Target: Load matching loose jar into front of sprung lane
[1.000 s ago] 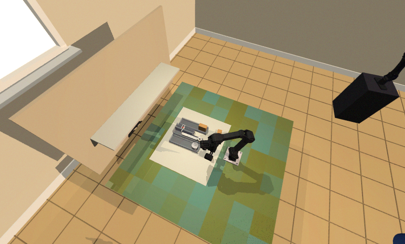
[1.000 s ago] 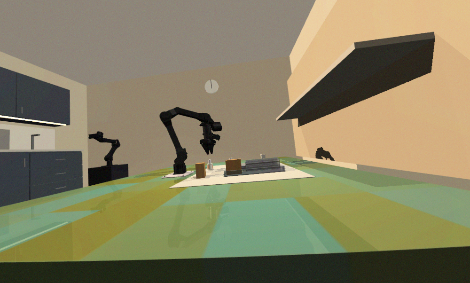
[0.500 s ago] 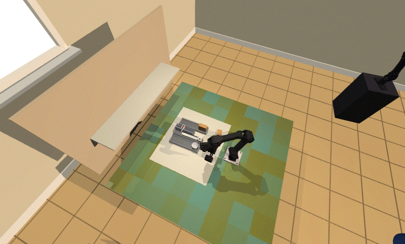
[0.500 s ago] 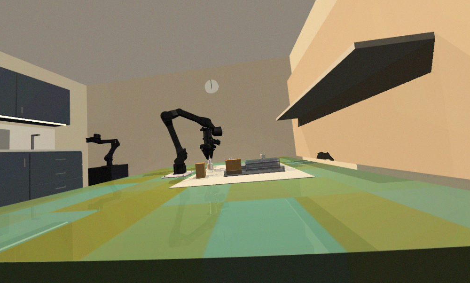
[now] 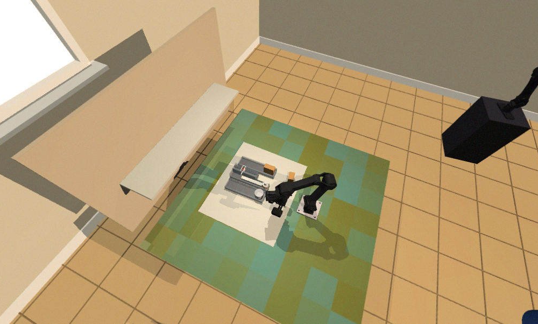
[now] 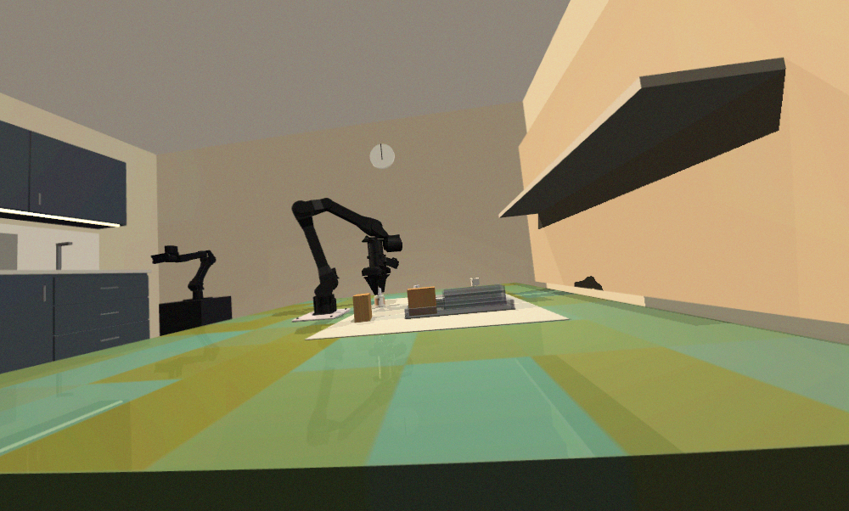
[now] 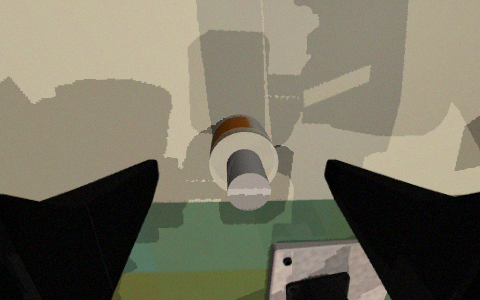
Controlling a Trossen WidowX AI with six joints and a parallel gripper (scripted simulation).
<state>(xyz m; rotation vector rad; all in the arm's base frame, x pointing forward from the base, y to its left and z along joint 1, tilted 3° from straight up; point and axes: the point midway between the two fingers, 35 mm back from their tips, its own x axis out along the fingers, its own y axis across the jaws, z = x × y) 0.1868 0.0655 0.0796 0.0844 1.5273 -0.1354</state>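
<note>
The loose jar (image 6: pixel 380 300) (image 7: pixel 218 162) stands upright on the white mat, with an orange-brown band, pale shoulder and narrow grey neck. My gripper (image 6: pixel 377 291) (image 7: pixel 244 167) is open and empty, pointing down just above it; in the wrist view the jar lies between the spread fingertips, touching neither. The arm hides the loose jar in the top view. The similar narrow-necked jar (image 5: pixel 265 184) stands at the front end of the middle lane, beside a long white strip (image 5: pixel 251 180). Its contact with the pusher plate is too small to tell.
A wide white-lidded jar (image 5: pixel 259 194) stands at the front of the neighbouring lane. An orange box (image 5: pixel 269 168) (image 6: pixel 421 297) stands in the far lane, and another orange box (image 5: pixel 291 176) (image 6: pixel 362 307) stands on the mat. The arm's base plate (image 5: pixel 315 215) (image 7: pixel 282 281) is close to the loose jar.
</note>
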